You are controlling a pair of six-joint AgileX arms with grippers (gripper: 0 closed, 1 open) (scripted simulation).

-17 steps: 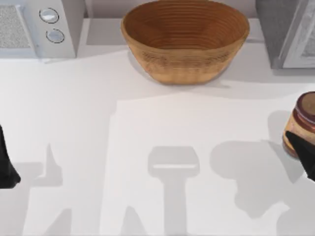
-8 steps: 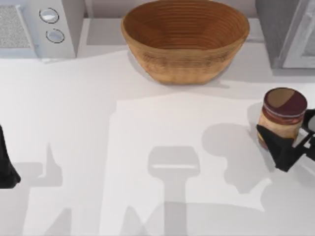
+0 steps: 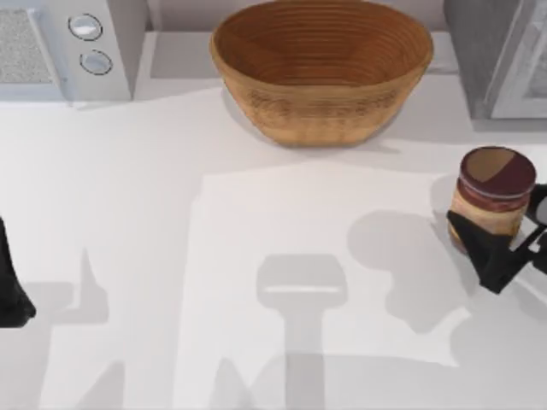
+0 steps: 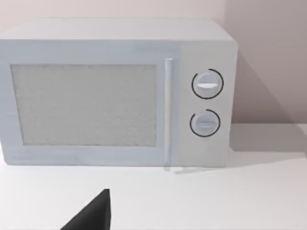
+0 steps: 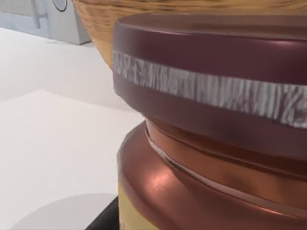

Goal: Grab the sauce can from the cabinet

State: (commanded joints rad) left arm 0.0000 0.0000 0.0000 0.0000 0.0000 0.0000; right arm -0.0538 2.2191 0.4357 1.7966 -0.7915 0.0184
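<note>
Sauce can seen upright at the table's right edge, gripped low on its side by the right gripper, whose dark fingers are closed against it; in the right wrist view the can is seen close up. White table crossed by grey shadows. Woven basket at the back centre, nothing seen inside. Microwave at back left, grey cabinet at back right. Left gripper parked at the left edge; finger opening cannot be told.

one sauce can, one woven basket, one microwave (two dials), two grippers
</note>
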